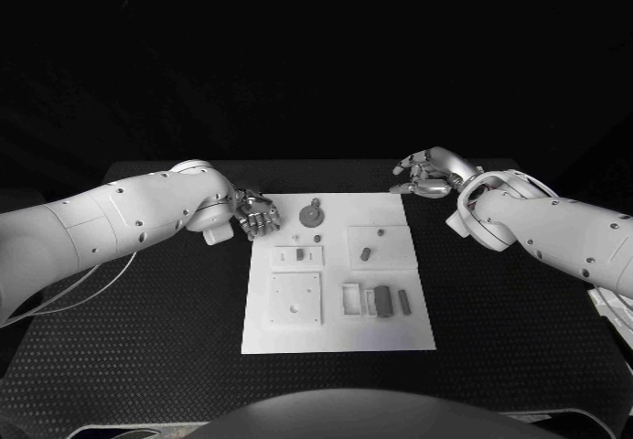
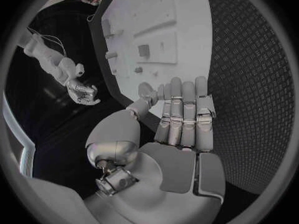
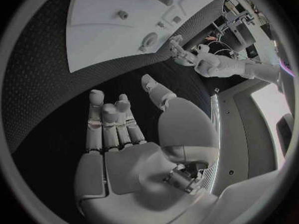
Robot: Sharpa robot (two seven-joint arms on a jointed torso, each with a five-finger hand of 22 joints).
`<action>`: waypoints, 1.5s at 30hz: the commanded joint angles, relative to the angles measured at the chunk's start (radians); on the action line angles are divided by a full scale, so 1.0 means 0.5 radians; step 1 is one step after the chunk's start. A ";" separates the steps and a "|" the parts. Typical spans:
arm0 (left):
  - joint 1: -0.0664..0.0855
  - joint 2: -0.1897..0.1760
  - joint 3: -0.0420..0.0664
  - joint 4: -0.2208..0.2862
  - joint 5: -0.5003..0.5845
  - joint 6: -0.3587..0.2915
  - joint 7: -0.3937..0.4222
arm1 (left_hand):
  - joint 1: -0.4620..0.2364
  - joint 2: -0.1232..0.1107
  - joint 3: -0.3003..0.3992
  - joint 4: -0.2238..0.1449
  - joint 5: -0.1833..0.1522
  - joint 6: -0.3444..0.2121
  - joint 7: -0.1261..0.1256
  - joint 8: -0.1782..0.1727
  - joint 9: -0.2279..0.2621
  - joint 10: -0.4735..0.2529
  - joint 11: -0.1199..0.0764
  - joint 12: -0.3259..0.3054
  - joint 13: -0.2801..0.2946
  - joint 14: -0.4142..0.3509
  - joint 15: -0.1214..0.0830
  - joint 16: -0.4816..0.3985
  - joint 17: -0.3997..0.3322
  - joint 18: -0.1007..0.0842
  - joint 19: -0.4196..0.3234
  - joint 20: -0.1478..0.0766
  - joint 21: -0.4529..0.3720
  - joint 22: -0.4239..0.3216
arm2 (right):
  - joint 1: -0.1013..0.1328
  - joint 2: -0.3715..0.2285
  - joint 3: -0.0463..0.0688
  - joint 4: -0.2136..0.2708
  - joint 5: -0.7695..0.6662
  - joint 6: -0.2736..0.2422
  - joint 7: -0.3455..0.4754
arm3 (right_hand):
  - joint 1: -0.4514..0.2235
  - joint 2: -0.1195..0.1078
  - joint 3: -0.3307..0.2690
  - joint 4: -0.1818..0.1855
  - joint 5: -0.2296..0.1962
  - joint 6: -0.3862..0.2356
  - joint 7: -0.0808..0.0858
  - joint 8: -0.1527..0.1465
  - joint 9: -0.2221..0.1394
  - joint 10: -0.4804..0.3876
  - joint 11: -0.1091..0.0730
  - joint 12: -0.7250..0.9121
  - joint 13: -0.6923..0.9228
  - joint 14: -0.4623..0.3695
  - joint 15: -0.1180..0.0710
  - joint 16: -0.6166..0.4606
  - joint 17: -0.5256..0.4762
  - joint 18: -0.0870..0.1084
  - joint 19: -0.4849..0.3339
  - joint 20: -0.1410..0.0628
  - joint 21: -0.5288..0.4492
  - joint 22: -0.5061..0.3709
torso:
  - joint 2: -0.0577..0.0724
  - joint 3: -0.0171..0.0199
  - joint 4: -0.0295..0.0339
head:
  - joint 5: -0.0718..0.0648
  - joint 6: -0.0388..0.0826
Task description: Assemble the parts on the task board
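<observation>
The white task board (image 1: pixel 337 331) lies in the middle of the black table. On it are grey parts: a round piece with a stem (image 1: pixel 311 215) near the far edge, a small block (image 1: pixel 301 253), a peg (image 1: pixel 367 250) on a raised tile, and two bars (image 1: pixel 384 301) near the right side. My left hand (image 1: pixel 259 215) hovers at the board's far left corner, fingers curled and closing, holding nothing (image 2: pixel 182 119). My right hand (image 1: pixel 427 174) hangs beyond the board's far right corner, fingers loosely spread, empty (image 3: pixel 118 129). The board also appears in both wrist views (image 2: pixel 181 15) (image 3: pixel 106 40).
A square plate with holes (image 1: pixel 295 299) and an open frame (image 1: pixel 352 298) sit on the board's near half. Black textured table (image 1: pixel 145 329) surrounds the board on every side. A thin cable (image 1: pixel 80 288) trails under my left arm.
</observation>
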 commanded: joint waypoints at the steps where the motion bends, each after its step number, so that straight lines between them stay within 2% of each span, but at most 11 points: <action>1: 0.002 -0.029 0.000 0.090 0.094 -0.113 -0.037 | 0.010 0.024 0.001 -0.015 -0.004 0.043 -0.022 -0.009 0.003 0.023 -0.008 -0.011 -0.004 0.013 -0.002 0.005 0.004 0.017 0.015 -0.002 0.008 0.047 | 0.000 -0.004 0.000 0.006 -0.005 0.009 0.012 | -0.012 -0.001 0.003 -0.005 0.000 0.000 0.030 0.011 -0.002 -0.010 0.000 0.011 -0.003 -0.005 -0.015 0.008 -0.002 0.030 -0.012 0.002 -0.009 0.030 | 0.000 -0.0012 -0.001 | 0.005 0.002; 8: -0.001 -0.069 -0.008 0.229 0.096 -0.132 -0.101 | 0.009 0.025 0.003 -0.019 -0.010 0.052 -0.023 -0.020 0.006 0.033 -0.009 -0.021 -0.007 0.018 -0.005 0.007 0.005 0.015 0.018 -0.006 0.011 0.047 | 0.000 -0.008 0.000 0.008 -0.005 0.009 0.011 | -0.012 -0.001 0.003 -0.006 0.000 0.000 0.030 0.011 -0.002 -0.010 0.000 0.012 -0.004 -0.005 -0.015 0.008 -0.003 0.030 -0.012 0.002 -0.009 0.030 | 0.002 -0.0031 -0.003 | 0.009 0.002; 10: -0.003 -0.078 -0.017 0.263 0.085 -0.150 -0.121 | 0.009 0.025 0.004 -0.021 -0.013 0.054 -0.024 -0.024 0.007 0.037 -0.010 -0.024 -0.008 0.020 -0.006 0.007 0.005 0.015 0.019 -0.007 0.013 0.047 | 0.000 -0.009 0.000 0.008 -0.005 0.009 0.011 | -0.012 -0.001 0.003 -0.006 0.000 0.000 0.030 0.012 -0.002 -0.010 0.000 0.012 -0.004 -0.005 -0.015 0.008 -0.003 0.030 -0.012 0.002 -0.009 0.030 | 0.003 -0.0040 -0.003 | 0.010 0.002; 16: -0.004 -0.096 -0.060 0.341 0.047 -0.190 -0.177 | 0.010 0.026 0.005 -0.027 -0.018 0.063 -0.025 -0.034 0.011 0.051 -0.013 -0.032 -0.009 0.028 -0.010 0.010 0.006 0.014 0.025 -0.011 0.019 0.048 | 0.000 -0.011 0.000 0.011 -0.005 0.009 0.011 | -0.012 -0.001 0.003 -0.006 0.000 0.000 0.030 0.012 -0.002 -0.011 0.000 0.012 -0.005 -0.005 -0.015 0.009 -0.003 0.030 -0.012 0.002 -0.009 0.030 | 0.003 -0.0032 -0.003 | 0.011 -0.003; 21: -0.004 -0.102 -0.093 0.369 0.024 -0.188 -0.200 | 0.007 0.029 0.006 -0.029 -0.037 0.067 -0.024 -0.048 0.014 0.057 -0.013 -0.043 -0.011 0.029 -0.012 0.007 0.005 0.011 0.025 -0.013 0.020 0.046 | 0.000 -0.013 0.000 0.012 -0.005 0.009 0.011 | -0.012 -0.001 0.003 -0.006 0.000 0.000 0.030 0.012 -0.003 -0.011 0.000 0.012 -0.005 -0.005 -0.015 0.009 -0.003 0.030 -0.012 0.002 -0.009 0.030 | 0.003 -0.0037 -0.003 | 0.012 -0.005; 27: -0.004 -0.107 -0.131 0.399 -0.015 -0.251 -0.244 | 0.007 0.030 0.007 -0.029 -0.041 0.069 -0.024 -0.052 0.015 0.060 -0.013 -0.046 -0.012 0.030 -0.012 0.007 0.005 0.010 0.025 -0.014 0.021 0.046 | 0.000 -0.015 0.000 0.013 -0.005 0.009 0.010 | -0.013 -0.001 0.003 -0.006 0.000 0.000 0.030 0.012 -0.003 -0.011 0.000 0.013 -0.006 -0.005 -0.015 0.009 -0.004 0.030 -0.012 0.002 -0.009 0.030 | 0.003 -0.0034 -0.004 | 0.015 -0.011; 36: -0.007 -0.111 -0.136 0.427 -0.023 -0.215 -0.260 | 0.005 0.031 0.008 -0.031 -0.047 0.073 -0.025 -0.058 0.018 0.067 -0.014 -0.050 -0.011 0.034 -0.014 0.008 0.005 0.010 0.028 -0.016 0.023 0.046 | 0.000 -0.015 0.000 0.014 -0.005 0.010 0.011 | -0.013 -0.001 0.003 -0.006 0.000 0.000 0.030 0.013 -0.003 -0.011 0.000 0.013 -0.007 -0.006 -0.015 0.009 -0.004 0.030 -0.012 0.002 -0.010 0.030 | 0.003 -0.0042 -0.005 | 0.014 -0.016; 37: -0.007 -0.113 -0.136 0.430 -0.023 -0.214 -0.265 | 0.004 0.033 0.008 -0.032 -0.064 0.072 -0.024 -0.064 0.019 0.066 -0.013 -0.055 -0.012 0.032 -0.013 0.006 0.004 0.009 0.025 -0.016 0.022 0.046 | 0.000 -0.016 0.000 0.014 -0.005 0.010 0.011 | -0.013 -0.001 0.003 -0.006 0.000 0.000 0.030 0.013 -0.003 -0.011 0.000 0.013 -0.007 -0.006 -0.015 0.009 -0.004 0.030 -0.012 0.002 -0.010 0.030 | 0.003 -0.0040 -0.006 | 0.014 -0.017; 38: -0.008 -0.114 -0.137 0.433 -0.023 -0.214 -0.268 | 0.010 0.035 0.021 -0.033 -0.150 0.067 -0.020 -0.081 0.020 0.066 -0.012 -0.066 -0.013 0.027 -0.013 0.002 0.003 0.008 0.019 -0.017 0.021 0.045 | 0.000 -0.016 0.000 0.014 -0.005 0.010 0.011 | -0.013 -0.001 0.003 -0.006 0.000 0.000 0.030 0.013 -0.003 -0.011 0.000 0.013 -0.007 -0.006 -0.015 0.009 -0.004 0.030 -0.012 0.002 -0.010 0.030 | 0.003 -0.0040 -0.006 | 0.014 -0.017; 39: -0.008 -0.115 -0.137 0.436 -0.027 -0.216 -0.269 | 0.013 0.032 0.029 -0.031 -0.166 0.068 -0.019 -0.089 0.021 0.068 -0.012 -0.069 -0.012 0.027 -0.013 0.002 0.003 0.007 0.018 -0.017 0.021 0.045 | 0.000 -0.016 0.000 0.014 -0.005 0.010 0.011 | -0.013 -0.001 0.003 -0.006 0.000 0.000 0.030 0.013 -0.003 -0.011 0.000 0.013 -0.007 -0.006 -0.015 0.009 -0.004 0.030 -0.012 0.002 -0.010 0.030 | 0.003 -0.0039 -0.006 | 0.014 -0.018; 45: -0.012 -0.120 -0.138 0.451 -0.048 -0.215 -0.279 | 0.014 0.029 0.033 -0.030 -0.170 0.069 -0.018 -0.094 0.022 0.069 -0.012 -0.071 -0.012 0.027 -0.013 0.002 0.003 0.006 0.018 -0.017 0.021 0.045 | 0.000 -0.016 0.000 0.014 -0.005 0.012 0.012 | -0.014 -0.001 0.003 -0.005 0.000 0.000 0.030 0.013 -0.003 -0.011 0.000 0.014 -0.008 -0.006 -0.015 0.009 -0.005 0.030 -0.012 0.002 -0.010 0.030 | 0.003 -0.0040 -0.004 | 0.013 -0.021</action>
